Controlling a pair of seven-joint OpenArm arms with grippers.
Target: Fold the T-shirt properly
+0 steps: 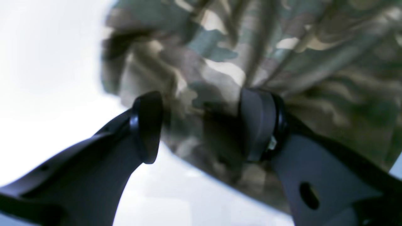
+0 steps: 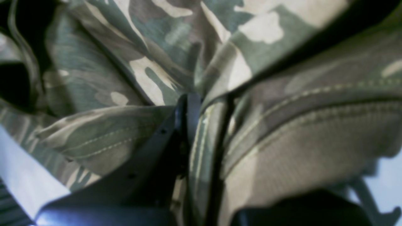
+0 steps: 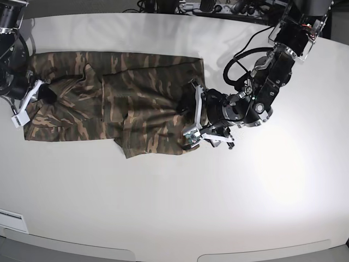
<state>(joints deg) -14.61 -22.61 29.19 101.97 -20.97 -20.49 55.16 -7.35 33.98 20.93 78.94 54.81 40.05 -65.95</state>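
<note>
The camouflage T-shirt (image 3: 109,98) lies spread and partly folded across the far left half of the white table (image 3: 174,207). My left gripper (image 3: 192,113) stands open at the shirt's right edge. In the left wrist view its two dark fingers (image 1: 147,125) straddle a bunched bit of the T-shirt (image 1: 220,69) without closing on it, so my left gripper (image 1: 202,125) holds nothing. My right gripper (image 3: 31,98) is at the shirt's left edge. The right wrist view shows my right gripper (image 2: 188,106) shut on a stitched hem fold of the T-shirt (image 2: 282,125).
Black cables (image 3: 240,65) loop beside the left arm, and more wires and gear lie along the table's far edge (image 3: 218,8). The table's front edge (image 3: 163,248) runs along the bottom of the base view.
</note>
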